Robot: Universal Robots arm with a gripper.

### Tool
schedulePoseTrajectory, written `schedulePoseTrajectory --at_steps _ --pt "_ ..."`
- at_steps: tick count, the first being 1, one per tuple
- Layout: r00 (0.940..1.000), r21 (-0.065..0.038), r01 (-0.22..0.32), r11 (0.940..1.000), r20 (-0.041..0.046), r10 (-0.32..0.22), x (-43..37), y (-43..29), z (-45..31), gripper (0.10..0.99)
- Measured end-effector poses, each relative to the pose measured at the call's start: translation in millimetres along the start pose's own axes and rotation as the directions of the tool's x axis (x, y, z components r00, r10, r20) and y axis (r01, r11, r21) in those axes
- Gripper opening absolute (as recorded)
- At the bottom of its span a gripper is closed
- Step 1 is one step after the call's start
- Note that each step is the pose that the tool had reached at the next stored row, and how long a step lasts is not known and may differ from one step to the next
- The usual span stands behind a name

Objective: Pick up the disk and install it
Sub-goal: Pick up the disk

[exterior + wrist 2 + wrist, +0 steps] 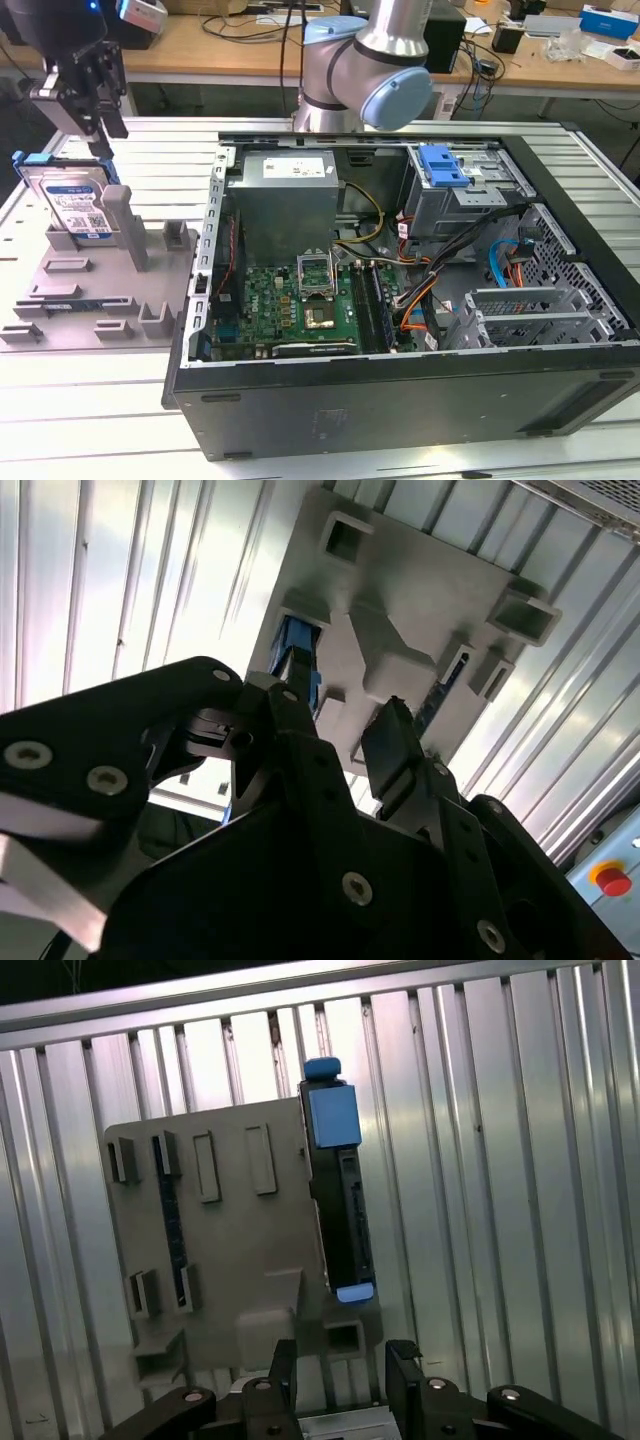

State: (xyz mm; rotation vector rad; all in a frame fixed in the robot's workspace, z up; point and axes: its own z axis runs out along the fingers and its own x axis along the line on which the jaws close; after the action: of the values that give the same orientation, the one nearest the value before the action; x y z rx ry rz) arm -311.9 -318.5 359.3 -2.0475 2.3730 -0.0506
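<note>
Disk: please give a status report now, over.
Gripper open, empty, above disk. Disk upright on edge in grey holder, untouched. Nothing between them; post close beside disk.

arm [385,40]: silver-grey tubes, chunky round joints, pale blue cap [396,97] on joint end, kinda two-tone look. gripper [107,135]: all matte black, boxy body, linked bars running down to two flat fingers [402,1365]. small silver screws [107,778] dotted over links in second wrist view. grey metal bracket [48,105] on gripper's side, pale block [140,12] up top.
</note>
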Motion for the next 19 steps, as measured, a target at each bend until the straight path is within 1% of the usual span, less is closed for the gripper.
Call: schedulePoseTrajectory --at_steps 3,5,6,8,11,13,15,19 --pt "0.9997 0.003 0.004 1.0 -0.023 -0.004 -5.9 3.2 0.9 0.482" --pt "0.9994 0.005 0.006 1.0 -0.0346 -0.006 -9.3 7.9 2.3 0.482" --pt "0.9993 0.006 0.006 1.0 -0.0374 -0.006 -10.3 10.2 2.8 0.482" --pt "0.9992 0.008 0.006 1.0 -0.039 -0.006 -13.2 13.8 4.0 0.482" --pt "0.9993 0.017 0.01 0.9998 -0.0374 -0.009 -16.7 15.6 6.3 0.482" --pt "0.9992 0.021 0.013 0.9997 -0.0368 -0.012 -17.2 17.7 7.6 0.482" --pt "0.9992 0.022 0.019 0.9996 -0.0366 -0.018 -16.7 20.8 7.8 0.482" --pt "0.9991 0.022 0.021 0.9996 -0.0377 -0.02 -16.6 21.4 7.8 0.482"
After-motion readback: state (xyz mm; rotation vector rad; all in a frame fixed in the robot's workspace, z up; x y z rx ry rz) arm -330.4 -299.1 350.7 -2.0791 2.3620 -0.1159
